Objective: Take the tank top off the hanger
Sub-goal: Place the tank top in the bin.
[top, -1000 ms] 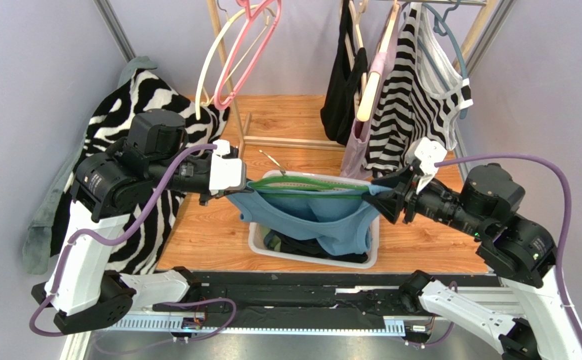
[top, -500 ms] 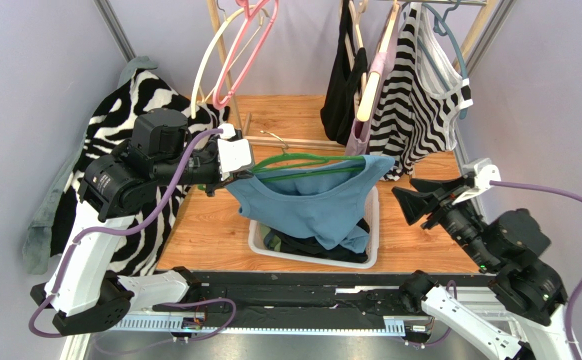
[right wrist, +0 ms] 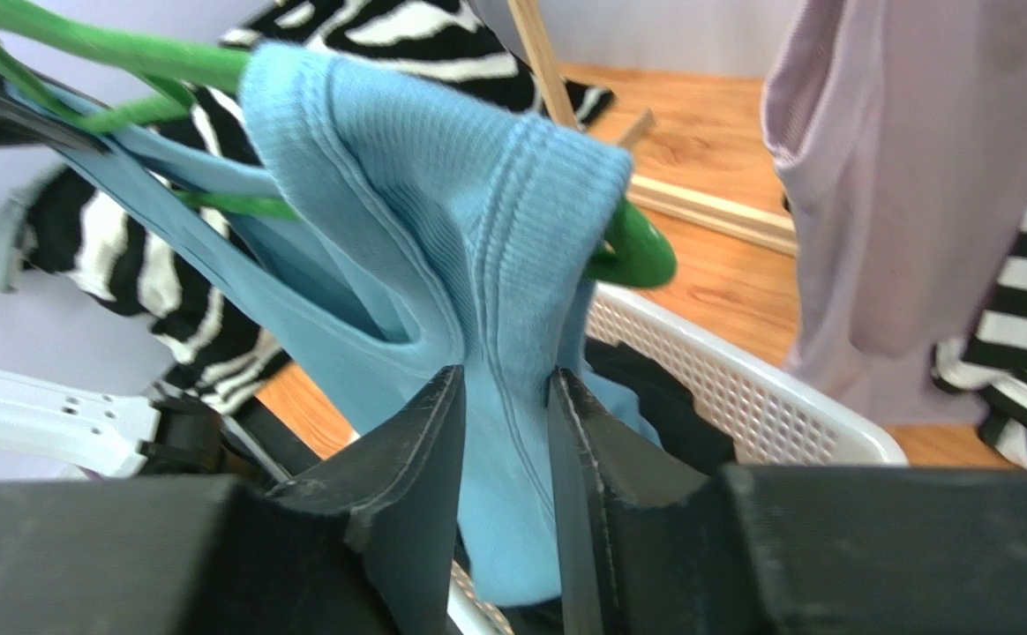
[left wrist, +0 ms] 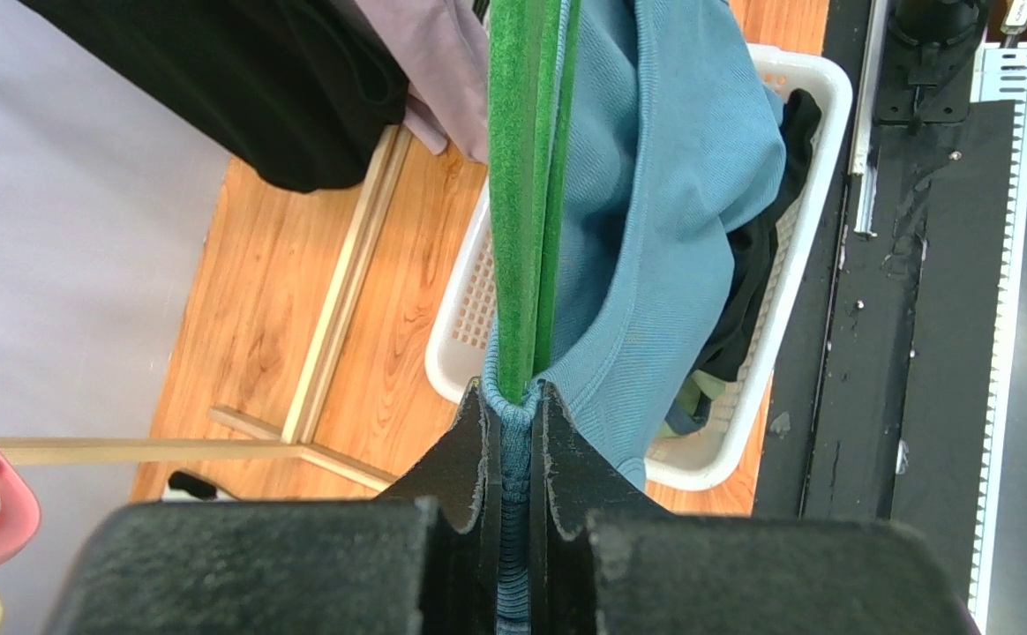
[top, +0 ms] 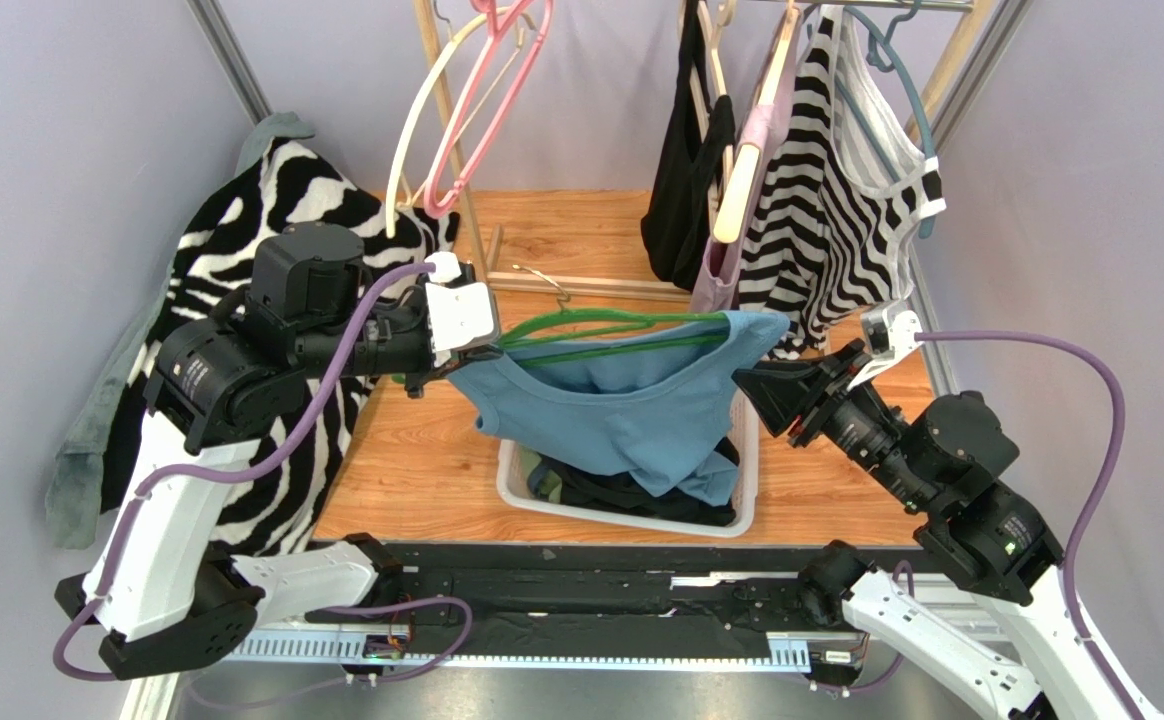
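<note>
At frame centre the top [top: 626, 402] is hung on the hanger [top: 603, 321], its left end clamped shut in the left gripper [left wrist: 508, 404]. Its right strap is straddled by the right gripper [right wrist: 503, 410], a pinch unconfirmed; next, that strap should be drawn off the hanger tip.

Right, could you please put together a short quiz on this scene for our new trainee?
1. True or false: the tank top is already off the green hanger.
2. What stands below the tank top? A) white basket B) cardboard box C) metal tray
3. What does the right gripper have between its fingertips?
Key: 1 false; 2 A; 3 the tank top's blue fabric.
</note>
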